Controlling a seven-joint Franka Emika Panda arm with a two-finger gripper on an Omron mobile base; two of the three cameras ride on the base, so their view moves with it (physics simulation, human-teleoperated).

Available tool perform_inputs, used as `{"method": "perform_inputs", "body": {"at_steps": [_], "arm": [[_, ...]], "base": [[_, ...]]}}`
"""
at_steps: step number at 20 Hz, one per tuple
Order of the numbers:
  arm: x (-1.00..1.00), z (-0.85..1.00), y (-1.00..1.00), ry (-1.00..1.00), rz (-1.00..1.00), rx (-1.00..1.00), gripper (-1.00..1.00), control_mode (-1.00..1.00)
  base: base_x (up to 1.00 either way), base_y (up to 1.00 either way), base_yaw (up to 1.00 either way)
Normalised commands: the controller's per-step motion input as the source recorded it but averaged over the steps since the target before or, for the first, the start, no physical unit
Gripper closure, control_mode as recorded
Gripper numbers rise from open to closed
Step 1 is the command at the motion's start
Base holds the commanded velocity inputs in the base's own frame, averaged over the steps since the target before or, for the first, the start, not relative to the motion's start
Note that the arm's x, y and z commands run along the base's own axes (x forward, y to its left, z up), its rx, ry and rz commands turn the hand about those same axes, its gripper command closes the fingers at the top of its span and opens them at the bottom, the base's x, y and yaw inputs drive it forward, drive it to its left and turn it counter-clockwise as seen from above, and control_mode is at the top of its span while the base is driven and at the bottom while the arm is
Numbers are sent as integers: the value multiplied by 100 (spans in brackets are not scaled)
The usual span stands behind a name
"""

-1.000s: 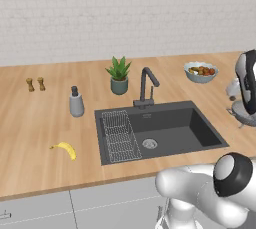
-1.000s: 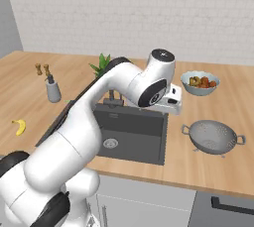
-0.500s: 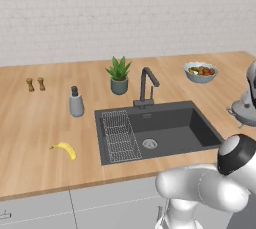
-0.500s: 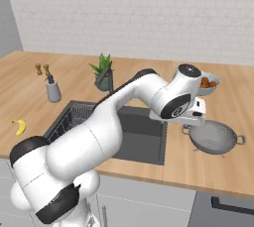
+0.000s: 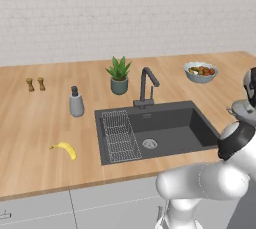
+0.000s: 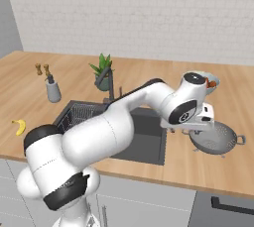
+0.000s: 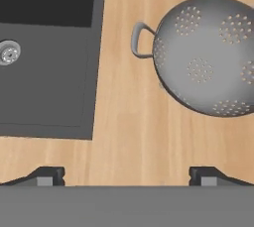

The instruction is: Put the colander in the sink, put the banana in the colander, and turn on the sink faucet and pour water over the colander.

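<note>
Gripper (image 7: 126, 175) is held above counter (image 7: 129, 122) beside colander (image 7: 208, 55), fingers spread wide, nothing clamped; positioned for rim-handle grasp, judged.

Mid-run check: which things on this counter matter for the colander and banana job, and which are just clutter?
For the job:
colander, on the counter right of the sink
banana, on the counter left of the sink
sink
sink faucet
gripper, open

Just lying about:
wire rack in the basin
soap dispenser
potted plant
fruit bowl
two shakers
</note>
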Motion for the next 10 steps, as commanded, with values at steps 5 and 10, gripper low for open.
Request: {"method": "perform_inputs", "body": {"at_steps": [5, 10], "arm": [[21, -35, -10, 7, 4, -10, -100, -100], [16, -37, -11, 2, 8, -8, -100, -100]], "base": [[0, 0, 0], [0, 0, 0]]}}
